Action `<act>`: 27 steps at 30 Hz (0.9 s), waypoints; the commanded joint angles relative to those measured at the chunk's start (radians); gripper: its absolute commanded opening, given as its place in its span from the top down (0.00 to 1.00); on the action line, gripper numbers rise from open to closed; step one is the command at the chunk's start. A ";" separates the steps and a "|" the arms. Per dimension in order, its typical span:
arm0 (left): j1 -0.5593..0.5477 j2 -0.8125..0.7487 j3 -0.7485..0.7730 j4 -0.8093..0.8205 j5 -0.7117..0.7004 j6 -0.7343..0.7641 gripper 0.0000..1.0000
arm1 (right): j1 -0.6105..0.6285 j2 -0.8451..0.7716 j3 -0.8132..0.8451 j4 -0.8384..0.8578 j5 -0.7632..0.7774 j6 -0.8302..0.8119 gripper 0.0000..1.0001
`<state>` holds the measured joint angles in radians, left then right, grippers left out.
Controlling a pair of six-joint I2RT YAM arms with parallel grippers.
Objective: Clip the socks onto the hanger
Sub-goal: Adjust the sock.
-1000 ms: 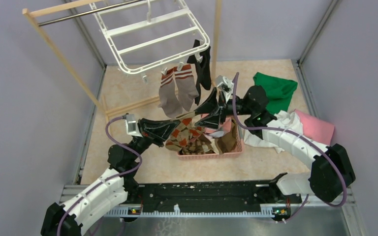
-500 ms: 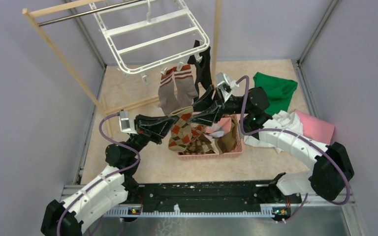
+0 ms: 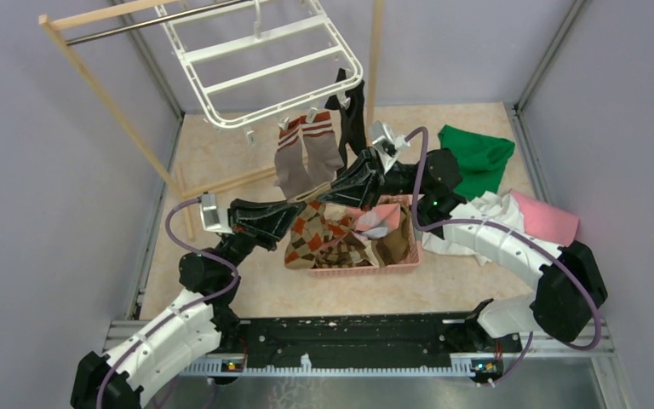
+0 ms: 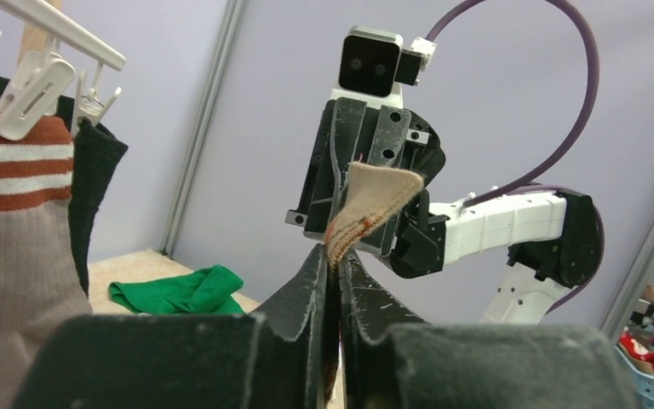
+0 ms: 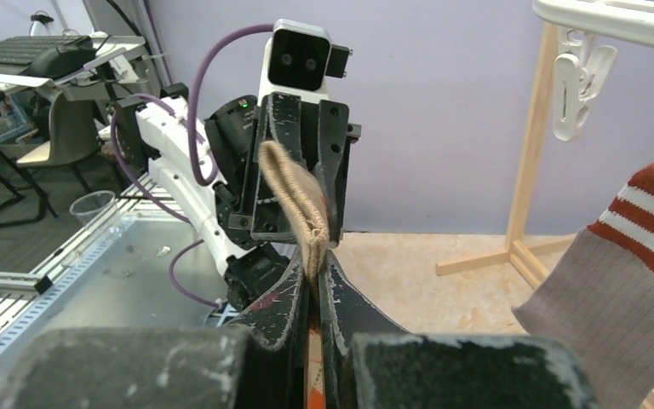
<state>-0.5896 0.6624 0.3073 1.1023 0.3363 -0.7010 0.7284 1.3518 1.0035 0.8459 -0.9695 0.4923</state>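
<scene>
Overhead at rear, hanger: large white plastic rectangular frame (image 3: pixel 260 75); a free white clip (image 3: pixel 251 135) hangs above and rear-left of both jaws.
Mid-counter, sock: brown argyle sock with orange and cream diamonds (image 3: pixel 324 240); cuff raised, long axis hanging down onto pink plastic basket (image 3: pixel 366 268).
Left jaws: shut on cuff edge.
Right jaws: shut on same cuff, facing left jaws, just beside them.
Nearer arm: about equal, by judgement.
Writing: none legible.

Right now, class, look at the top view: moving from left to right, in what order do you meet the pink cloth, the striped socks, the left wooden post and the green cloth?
left wooden post → striped socks → green cloth → pink cloth
</scene>
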 commanded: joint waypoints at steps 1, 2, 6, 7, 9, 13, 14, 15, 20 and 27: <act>-0.001 -0.064 -0.002 -0.019 -0.045 0.029 0.79 | 0.010 0.001 0.044 0.053 0.010 0.012 1.00; -0.001 -0.093 -0.011 -0.080 -0.046 0.061 0.71 | 0.010 0.001 0.045 0.057 0.009 0.014 1.00; 0.000 -0.279 0.008 -0.421 -0.068 0.257 0.25 | 0.006 0.003 0.034 0.053 0.009 0.028 1.00; 0.000 -0.329 0.027 -0.520 -0.092 0.312 0.18 | 0.004 0.005 0.029 0.051 0.014 0.033 1.00; -0.001 -0.420 0.075 -0.681 -0.152 0.391 0.05 | 0.005 0.010 0.022 0.043 0.021 0.031 1.00; -0.001 -0.396 0.193 -0.893 -0.203 0.478 0.01 | 0.004 0.038 0.030 0.028 0.033 0.021 1.00; -0.001 -0.361 0.225 -0.929 -0.206 0.483 0.01 | 0.004 0.046 0.035 0.026 0.035 0.015 1.00; 0.000 -0.325 0.252 -0.956 -0.202 0.492 0.01 | 0.003 0.052 0.040 0.022 0.035 0.007 1.00; 0.002 -0.214 0.375 -1.047 -0.219 0.546 0.01 | -0.003 0.065 0.053 -0.044 0.034 -0.044 1.00; 0.067 -0.115 0.418 -1.161 -0.213 0.605 0.01 | -0.037 0.039 0.015 -0.104 0.032 -0.095 1.00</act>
<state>-0.5755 0.5205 0.6994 0.0208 0.1223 -0.1570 0.7113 1.4223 1.0035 0.7612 -0.9432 0.4458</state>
